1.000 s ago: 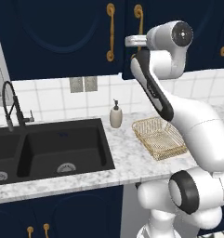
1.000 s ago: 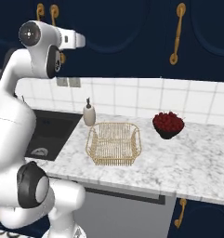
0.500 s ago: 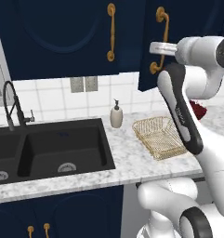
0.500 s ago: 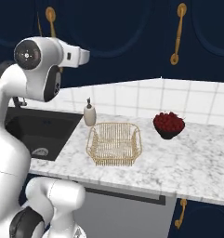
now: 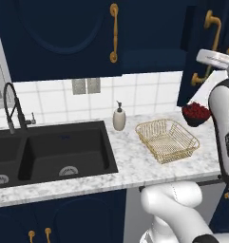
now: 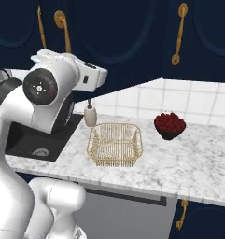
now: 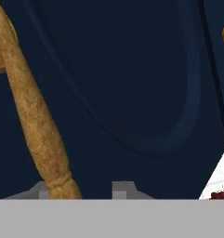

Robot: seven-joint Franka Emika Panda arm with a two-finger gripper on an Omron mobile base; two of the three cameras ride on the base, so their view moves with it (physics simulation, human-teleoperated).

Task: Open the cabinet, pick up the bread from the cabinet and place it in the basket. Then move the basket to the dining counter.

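My pincer [image 7: 81, 189] stands open around the brass handle [image 7: 34, 121] of the swung-out cabinet door [image 7: 132, 83]; the wire basket [image 5: 167, 140] sits on the near counter [image 5: 125, 166].

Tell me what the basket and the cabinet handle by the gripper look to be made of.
The basket: thin golden-tan metal wire, judging by its open weave with the counter showing through. The cabinet handle: likely brushed brass, a dull mottled golden-brown with a turned collar near its end, though painted wood can't be ruled out.
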